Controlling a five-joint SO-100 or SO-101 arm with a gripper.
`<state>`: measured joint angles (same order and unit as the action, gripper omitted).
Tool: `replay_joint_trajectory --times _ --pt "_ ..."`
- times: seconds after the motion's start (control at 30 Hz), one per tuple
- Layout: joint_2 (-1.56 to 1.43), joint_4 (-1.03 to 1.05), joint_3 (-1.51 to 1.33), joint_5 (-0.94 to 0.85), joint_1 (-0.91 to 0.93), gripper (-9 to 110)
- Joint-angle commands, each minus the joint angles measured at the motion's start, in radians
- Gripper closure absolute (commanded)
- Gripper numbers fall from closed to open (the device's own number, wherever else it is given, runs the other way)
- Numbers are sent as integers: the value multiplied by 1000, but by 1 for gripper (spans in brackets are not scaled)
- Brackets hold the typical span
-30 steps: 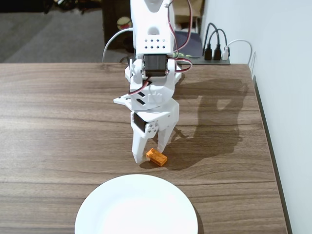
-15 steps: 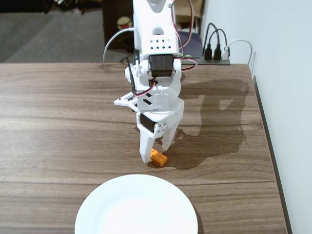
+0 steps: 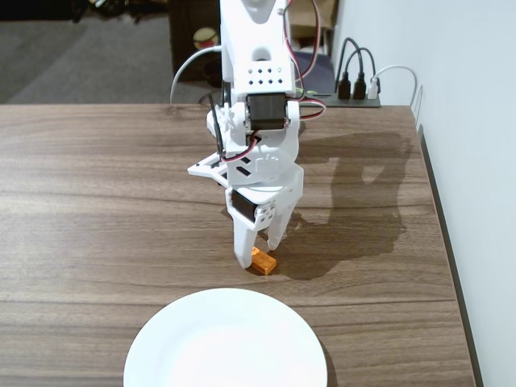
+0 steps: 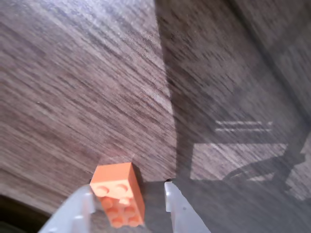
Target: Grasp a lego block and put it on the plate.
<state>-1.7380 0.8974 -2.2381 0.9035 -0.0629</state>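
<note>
Fixed view, lower centre: end effector (image 3: 260, 256) straddles orange brick (image 3: 263, 261) on worktop (image 3: 97, 201), just above white plate (image 3: 226, 343). Wrist view: fingers (image 4: 176, 204) narrowly spread, brick (image 4: 119, 194) between, nearer left finger. Advice: centre, close squarely on sides, then lift.

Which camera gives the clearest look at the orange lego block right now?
The wrist view: the lego block fills the lower part of the picture, studs visible, sitting between the end effector fingers on the wood table. In the fixed view the block is a small orange patch partly hidden behind the end effector, just short of the plate.
</note>
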Motion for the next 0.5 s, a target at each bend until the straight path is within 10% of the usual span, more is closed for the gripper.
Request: replay_joint_trajectory --times 0.0,0.47 --pt "-2 -9 44 -6 5 85" --pt "-5 -15 44 -2 12 95"
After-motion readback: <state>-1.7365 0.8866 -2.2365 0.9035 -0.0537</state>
